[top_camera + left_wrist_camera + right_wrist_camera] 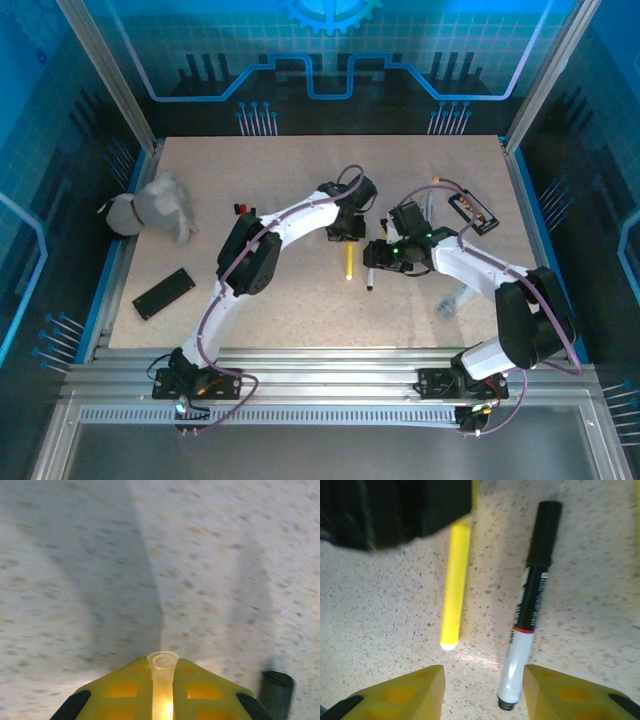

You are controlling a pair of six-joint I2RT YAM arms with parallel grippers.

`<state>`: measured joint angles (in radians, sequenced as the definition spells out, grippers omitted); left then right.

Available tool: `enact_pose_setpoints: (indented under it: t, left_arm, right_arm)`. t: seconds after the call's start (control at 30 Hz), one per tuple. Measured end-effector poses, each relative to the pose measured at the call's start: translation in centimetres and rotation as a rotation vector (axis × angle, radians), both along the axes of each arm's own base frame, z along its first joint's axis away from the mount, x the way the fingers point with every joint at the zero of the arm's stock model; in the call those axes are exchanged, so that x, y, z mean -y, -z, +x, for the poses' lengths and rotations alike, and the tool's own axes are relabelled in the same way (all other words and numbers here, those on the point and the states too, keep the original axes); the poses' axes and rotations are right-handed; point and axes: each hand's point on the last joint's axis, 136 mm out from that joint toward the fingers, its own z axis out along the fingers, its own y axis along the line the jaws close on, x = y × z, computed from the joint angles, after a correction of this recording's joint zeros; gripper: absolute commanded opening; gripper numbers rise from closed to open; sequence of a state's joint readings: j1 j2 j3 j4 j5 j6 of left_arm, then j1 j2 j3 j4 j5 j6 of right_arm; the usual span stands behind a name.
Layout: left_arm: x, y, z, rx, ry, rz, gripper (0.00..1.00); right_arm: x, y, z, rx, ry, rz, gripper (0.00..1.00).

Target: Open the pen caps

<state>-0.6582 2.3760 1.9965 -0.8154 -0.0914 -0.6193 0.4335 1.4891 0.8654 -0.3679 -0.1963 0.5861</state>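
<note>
My left gripper [162, 676] is clenched on a pale translucent pen cap [163, 662]. My right gripper [484, 690] stands released over the yellow pen [456, 585] and the marker [522, 640], whose black cap [543, 532] is fitted.

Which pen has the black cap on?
The white-and-black marker, lying right of the yellow pen in the right wrist view. Its black cap sits on its far end; the other pen's body is yellow.
</note>
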Motion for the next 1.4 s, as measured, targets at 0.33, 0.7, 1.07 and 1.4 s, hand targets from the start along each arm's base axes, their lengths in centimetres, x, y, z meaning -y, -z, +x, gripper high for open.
enact_pose_setpoints:
  t: [0.33,0.7,1.07,1.4]
  left_arm:
    - [-1.0,-4.5,-0.1,0.027,-0.016,-0.099,0.0]
    - [-0.5,-5.9,-0.7,0.034,-0.001,-0.148,0.0]
    - [-0.5,-7.8,-0.7,0.065,-0.005,-0.177,0.0]
    - [0.0,-7.8,-1.3,0.066,0.001,-0.198,0.23]
  right_arm:
    - [-3.1,0.2,1.3,-0.014,-0.018,0.083,0.51]
    - [-5.9,-0.3,2.6,-0.007,-0.035,0.164,0.49]
    - [-7.2,0.1,2.9,-0.032,-0.031,0.179,0.0]
    - [-6.8,-1.3,1.7,0.017,-0.052,0.215,0.0]
